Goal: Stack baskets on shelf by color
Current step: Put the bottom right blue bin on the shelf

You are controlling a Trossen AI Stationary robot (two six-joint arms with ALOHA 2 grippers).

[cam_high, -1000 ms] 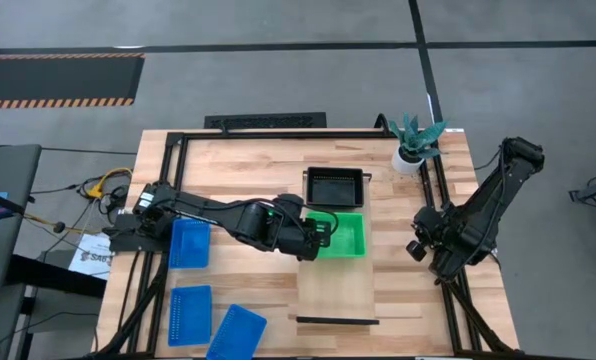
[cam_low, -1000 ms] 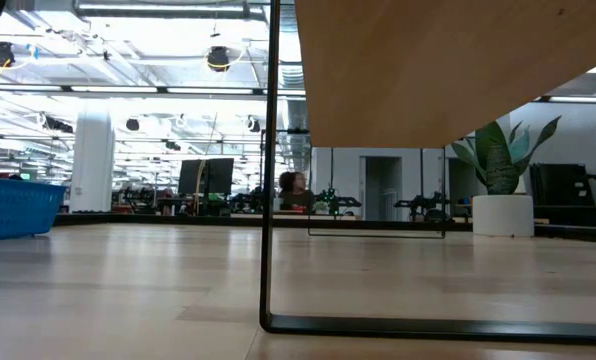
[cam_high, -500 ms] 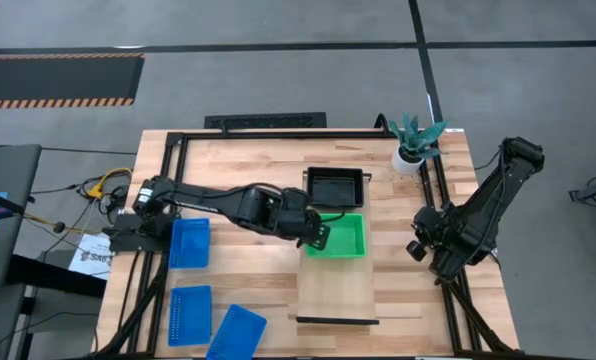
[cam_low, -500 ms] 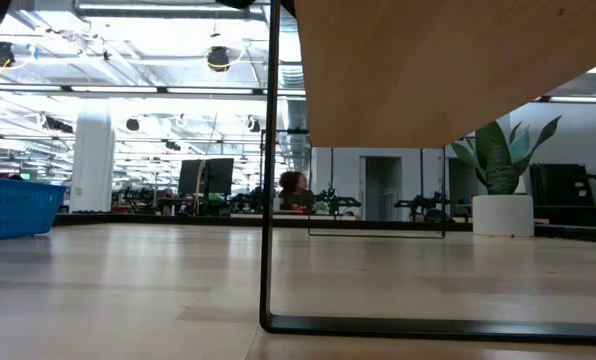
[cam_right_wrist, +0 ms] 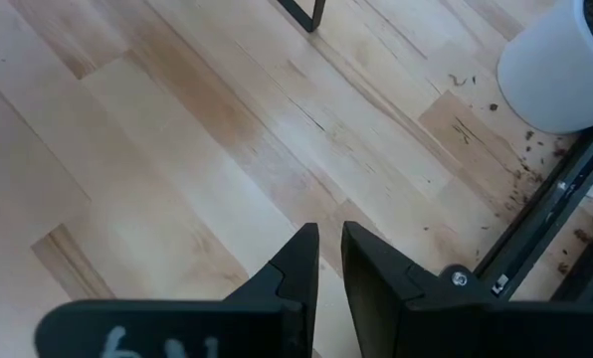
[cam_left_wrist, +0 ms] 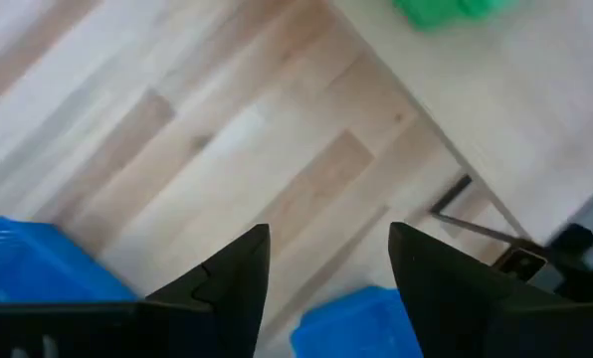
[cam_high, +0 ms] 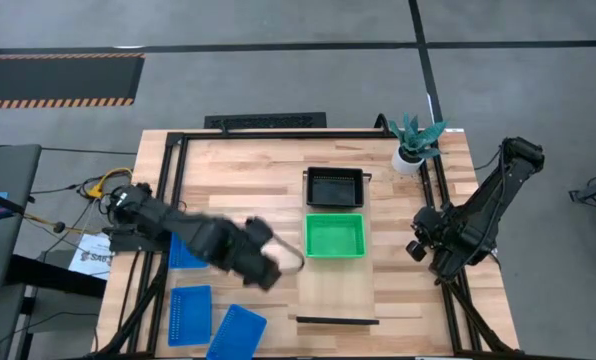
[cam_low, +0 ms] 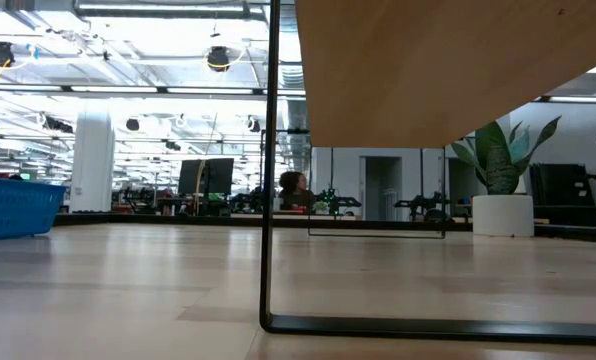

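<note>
On the pale shelf (cam_high: 338,285) a black basket (cam_high: 335,187) lies flat at the far end, with a green basket (cam_high: 335,235) just nearer. Three blue baskets lie on the tabletop at the left: one (cam_high: 185,250) partly under my left arm, one (cam_high: 189,315) nearer, one (cam_high: 236,333) by the near edge. My left gripper (cam_high: 274,270) hovers open over bare table left of the shelf, pointing steeply down, nothing between its fingers (cam_left_wrist: 326,259). My right gripper (cam_high: 418,248) waits at the table's right, fingers a narrow gap apart (cam_right_wrist: 326,249), empty.
A potted plant (cam_high: 414,145) stands at the far right corner. Black frame rails (cam_high: 168,190) run along the table's sides. The shelf's thin black rail (cam_high: 336,321) stands at its near end. Bare wood lies between the blue baskets and the shelf.
My left gripper has drawn back from the green basket's left side toward the table's left and near edge, keeping its height and rolling about its axis. The green basket stays flat on the shelf.
</note>
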